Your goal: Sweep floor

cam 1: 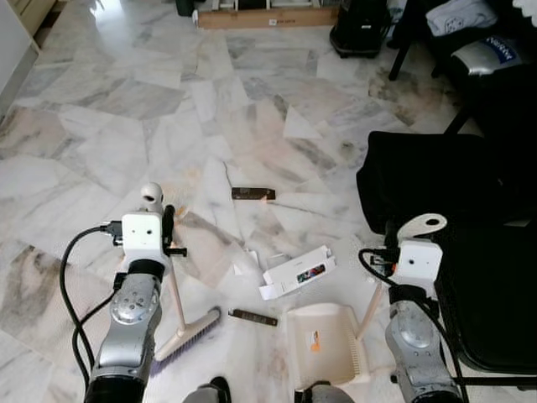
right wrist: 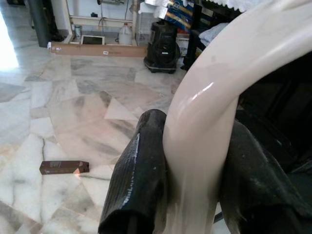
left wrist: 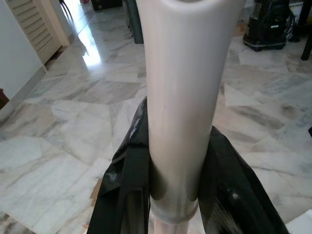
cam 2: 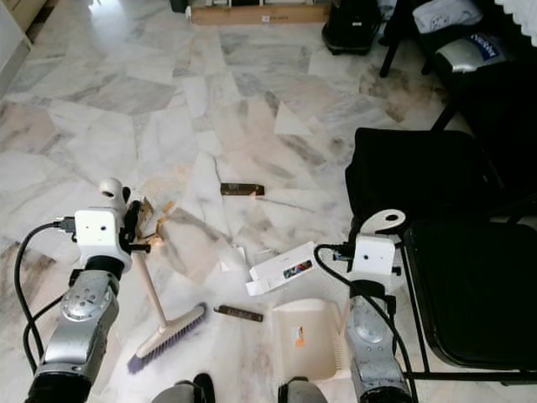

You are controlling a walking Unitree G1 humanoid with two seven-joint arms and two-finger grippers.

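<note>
My left gripper is shut on the cream handle of a broom. The broom's purple-bristled head rests on the marble floor in front of me. My right gripper is shut on the curved cream handle of a dustpan. The pan sits on the floor beside the broom head. Litter lies ahead: a white carton, a dark strip between broom and pan, a brown bar farther out, and brown paper scraps.
A black folding chair stands close on my right, with a black cloth-covered seat behind it. Far back are a black vacuum and a long cardboard box. A white wall edge is at the far left.
</note>
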